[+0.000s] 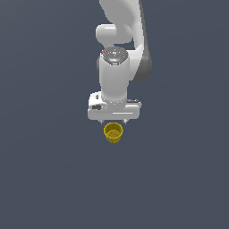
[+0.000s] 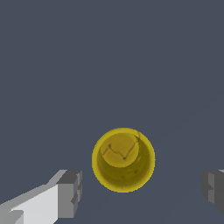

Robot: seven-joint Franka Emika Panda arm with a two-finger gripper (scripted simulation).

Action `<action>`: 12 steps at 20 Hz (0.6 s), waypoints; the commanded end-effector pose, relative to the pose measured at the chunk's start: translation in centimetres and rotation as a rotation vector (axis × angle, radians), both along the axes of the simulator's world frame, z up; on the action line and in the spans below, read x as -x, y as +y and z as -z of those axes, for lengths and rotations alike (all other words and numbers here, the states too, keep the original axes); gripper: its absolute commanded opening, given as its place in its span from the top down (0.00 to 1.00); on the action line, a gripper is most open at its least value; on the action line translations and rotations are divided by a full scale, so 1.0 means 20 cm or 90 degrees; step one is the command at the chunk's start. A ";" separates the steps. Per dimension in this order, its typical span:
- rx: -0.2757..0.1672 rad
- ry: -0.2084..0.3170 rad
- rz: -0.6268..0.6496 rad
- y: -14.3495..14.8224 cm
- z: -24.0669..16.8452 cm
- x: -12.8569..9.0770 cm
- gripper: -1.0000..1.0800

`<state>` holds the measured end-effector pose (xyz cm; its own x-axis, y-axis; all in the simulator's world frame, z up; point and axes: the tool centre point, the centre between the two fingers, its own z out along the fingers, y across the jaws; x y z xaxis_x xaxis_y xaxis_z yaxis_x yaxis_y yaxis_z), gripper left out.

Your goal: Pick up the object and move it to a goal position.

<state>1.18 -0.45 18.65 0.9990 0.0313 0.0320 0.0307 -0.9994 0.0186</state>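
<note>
My claw [image 2: 140, 192] hangs spread wide over the yellow cup [image 2: 123, 159] — nothing gripped yet — cup toward its 12 o'clock; grasp, lift and carry remain.

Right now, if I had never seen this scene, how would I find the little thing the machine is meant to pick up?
Start at the big white robot arm hanging over the plain dark grey floor and follow it down to its wide white gripper. Just below, in the exterior view, sits a small yellow cup, open end up. It is the only coloured item there, round-rimmed and narrower than the open jaws.
</note>
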 end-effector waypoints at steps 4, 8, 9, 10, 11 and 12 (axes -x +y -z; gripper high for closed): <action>-0.003 -0.001 -0.003 0.01 0.00 0.00 0.38; -0.009 -0.002 -0.005 0.03 0.00 0.01 0.38; -0.009 -0.001 -0.005 0.03 0.00 0.01 0.38; -0.009 -0.001 -0.005 0.02 0.00 0.01 0.38; -0.009 -0.002 -0.006 0.03 0.00 0.01 0.38; -0.009 -0.002 -0.008 0.03 0.00 0.01 0.38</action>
<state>1.06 0.04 18.66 0.9986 0.0406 0.0353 0.0404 -0.9992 0.0052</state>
